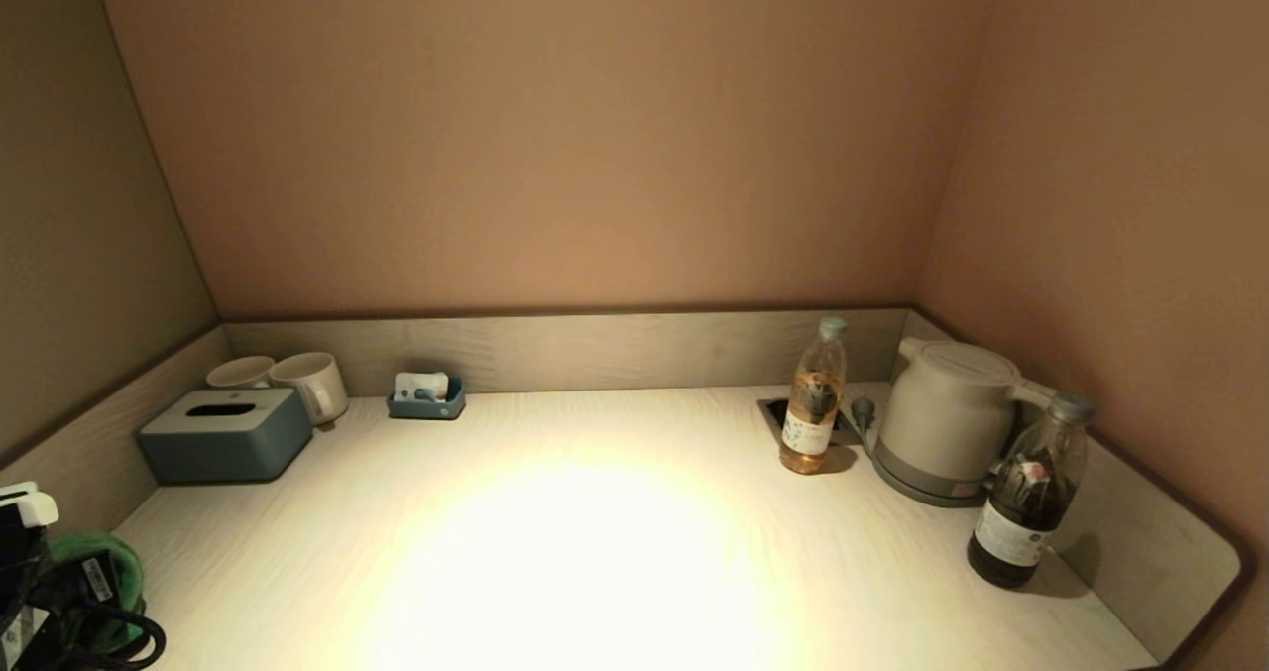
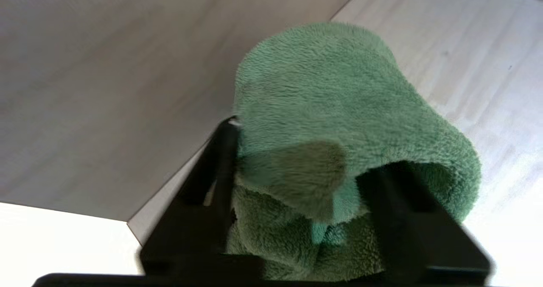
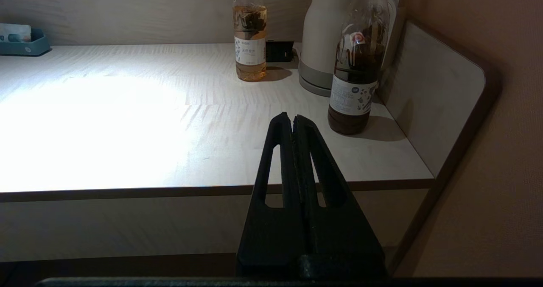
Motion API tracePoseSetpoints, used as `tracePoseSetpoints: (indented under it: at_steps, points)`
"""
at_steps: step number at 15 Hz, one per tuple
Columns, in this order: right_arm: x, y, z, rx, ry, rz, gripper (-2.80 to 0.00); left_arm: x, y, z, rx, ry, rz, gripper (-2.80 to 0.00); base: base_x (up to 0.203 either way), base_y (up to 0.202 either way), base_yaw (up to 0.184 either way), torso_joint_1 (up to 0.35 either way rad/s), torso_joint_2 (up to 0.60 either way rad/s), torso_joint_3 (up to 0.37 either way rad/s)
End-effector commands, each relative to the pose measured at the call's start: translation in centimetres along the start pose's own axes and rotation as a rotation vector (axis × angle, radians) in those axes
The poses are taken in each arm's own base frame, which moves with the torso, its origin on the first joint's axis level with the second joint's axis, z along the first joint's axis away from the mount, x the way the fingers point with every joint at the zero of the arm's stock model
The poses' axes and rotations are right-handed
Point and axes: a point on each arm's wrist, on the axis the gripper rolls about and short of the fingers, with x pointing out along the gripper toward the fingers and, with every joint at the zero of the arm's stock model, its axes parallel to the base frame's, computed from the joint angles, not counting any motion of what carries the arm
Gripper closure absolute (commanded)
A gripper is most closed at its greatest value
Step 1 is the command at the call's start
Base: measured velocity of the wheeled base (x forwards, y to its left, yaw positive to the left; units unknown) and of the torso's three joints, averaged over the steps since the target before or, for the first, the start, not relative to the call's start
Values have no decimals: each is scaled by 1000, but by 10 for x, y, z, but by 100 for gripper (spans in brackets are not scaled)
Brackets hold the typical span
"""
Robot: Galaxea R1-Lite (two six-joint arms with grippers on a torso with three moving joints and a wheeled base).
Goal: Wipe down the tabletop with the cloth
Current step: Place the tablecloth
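Note:
The green fluffy cloth [image 2: 331,92] is bunched between the black fingers [image 2: 222,160] of my left gripper [image 2: 303,160], which is shut on it. In the head view the cloth [image 1: 109,564] and left arm sit at the near left corner of the pale wooden tabletop [image 1: 595,512], beside the low left side panel. The cloth hangs over the fingertips, close to the tabletop [image 2: 488,45]. My right gripper [image 3: 292,118] is shut and empty, held in front of the table's front edge at the right; it is out of the head view.
A blue-grey tissue box [image 1: 223,436], two mugs [image 1: 307,382] and a small blue tray [image 1: 427,396] stand at the back left. A pale tea bottle [image 1: 813,403], a white kettle [image 1: 947,418] and a dark bottle [image 1: 1031,498] stand at the right. Low panels border the table.

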Motion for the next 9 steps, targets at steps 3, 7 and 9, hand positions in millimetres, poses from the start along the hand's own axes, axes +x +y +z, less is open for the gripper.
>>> tracePoseSetpoints:
  at_steps: [3, 7, 9]
  points:
    - [0, 0, 0, 0, 0, 1, 0, -15, 6, 24, -47, -101, 0, -280, 0, 0, 0, 0, 0, 0]
    - [0, 0, 0, 0, 0, 1, 0, -42, 9, 46, -77, -200, -28, -280, 0, 0, 0, 0, 0, 0]
    - [0, 0, 0, -1, 2, 1, 0, -63, 4, 54, -73, -248, -80, -280, 0, 0, 0, 0, 0, 0]
